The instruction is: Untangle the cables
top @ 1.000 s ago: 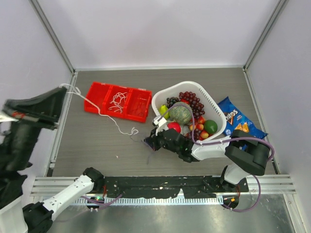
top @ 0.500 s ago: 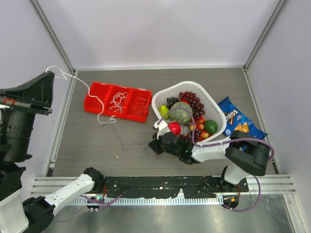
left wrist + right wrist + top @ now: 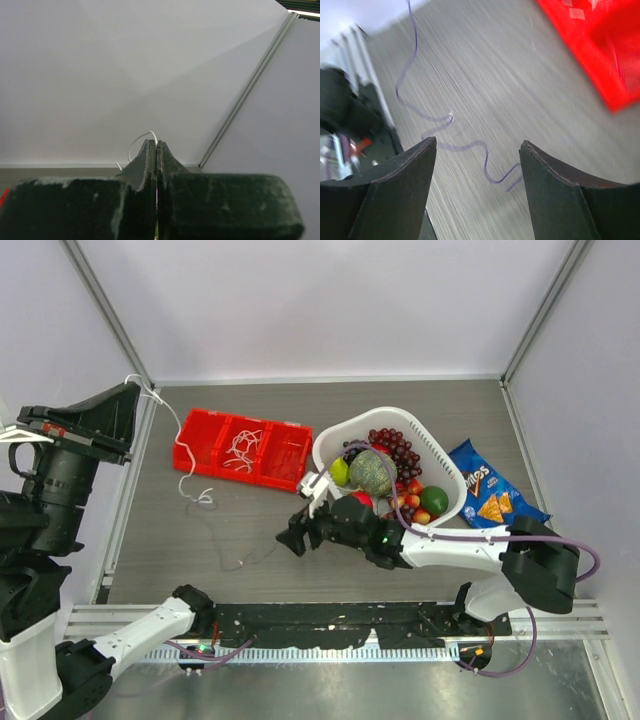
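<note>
My left gripper (image 3: 133,391) is raised at the table's far-left edge, shut on a thin white cable (image 3: 198,498). That cable hangs from the jaws down to the table beside the red tray (image 3: 197,437). In the left wrist view the white cable (image 3: 140,137) loops out above the shut gripper (image 3: 156,144). A purplish-grey cable (image 3: 255,558) lies loose and wavy on the table. My right gripper (image 3: 292,540) hovers open at its right end. In the right wrist view the purplish-grey cable (image 3: 485,155) runs on the table between the spread tips of the gripper (image 3: 477,145). More white cables (image 3: 241,447) lie coiled in the tray's middle compartment.
A white basket (image 3: 441,454) full of fruit stands right of the tray, close behind the right arm. A blue chip bag (image 3: 490,495) lies at the far right. Walls close off the left, back and right. The red tray's corner (image 3: 600,45) shows in the right wrist view.
My right gripper has opened, letting go of the purplish-grey cable, which now lies on the table. The left gripper moved the white cable only a little, toward the back.
</note>
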